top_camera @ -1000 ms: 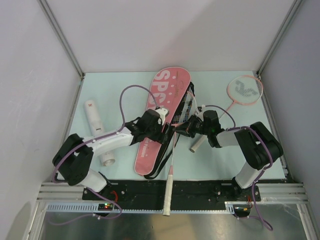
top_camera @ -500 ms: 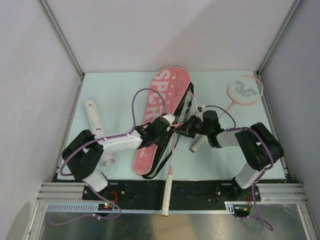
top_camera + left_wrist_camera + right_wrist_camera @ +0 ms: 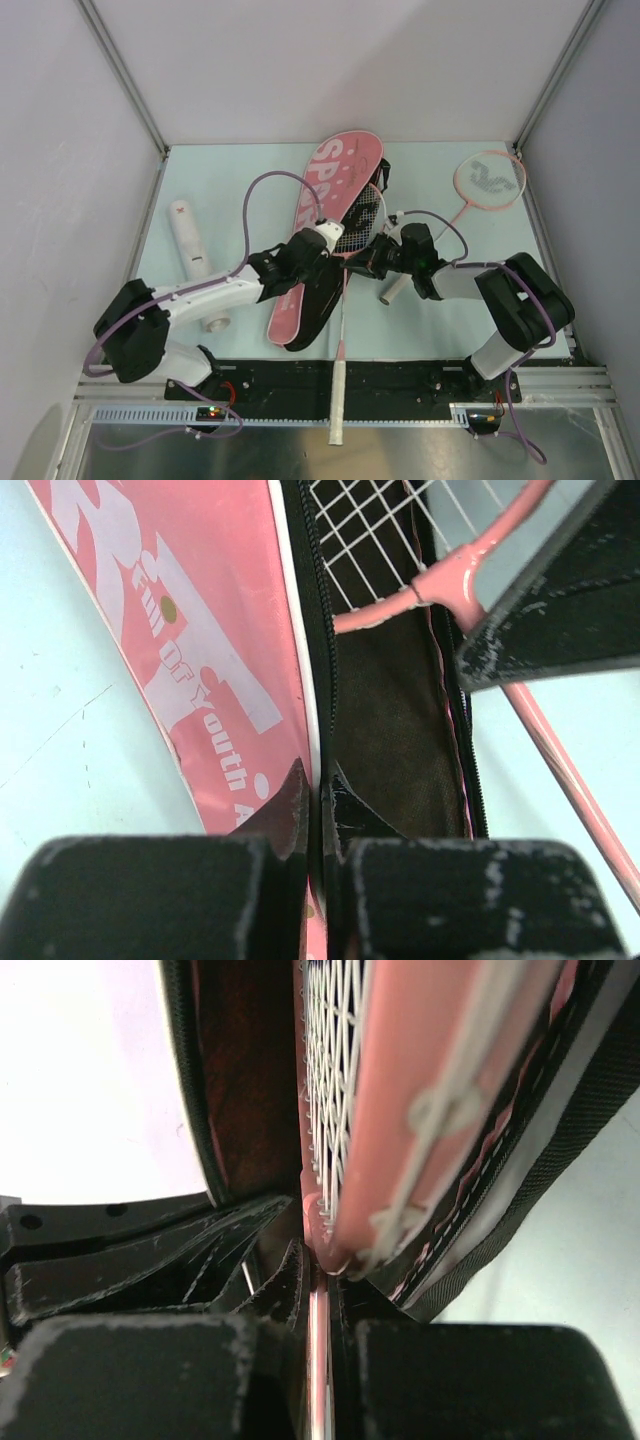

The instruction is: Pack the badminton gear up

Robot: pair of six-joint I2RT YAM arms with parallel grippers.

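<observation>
The pink racket-shaped fabric bag (image 3: 335,175) lies between the two end effectors. The first pink-framed racket (image 3: 362,212) has its strung head inside the bag's open mouth, and its white handle (image 3: 336,395) trails past the near edge of the worktop.

Compared with half a second ago, the bag's zipped edge beside the left end effector has lifted, so more dark lining shows. The racket's shaft has also swung to point straighter at the arm bases. We judge that the mouth is being held open so the head can slide deeper, a step under way rather than finished.

The left end effector (image 3: 320,810) is all but closed, pinching the bag's black zipper edge (image 3: 318,680). The right end effector (image 3: 320,1290), just beside it, is likewise nearly closed, gripping the racket at the base of its head.

A second pink-framed racket (image 3: 489,177) lies beyond the right end effector, outside the bag. A long white tube (image 3: 188,240) rests well out from the left one on the pale green worktop (image 3: 230,170). Both are unpacked.
</observation>
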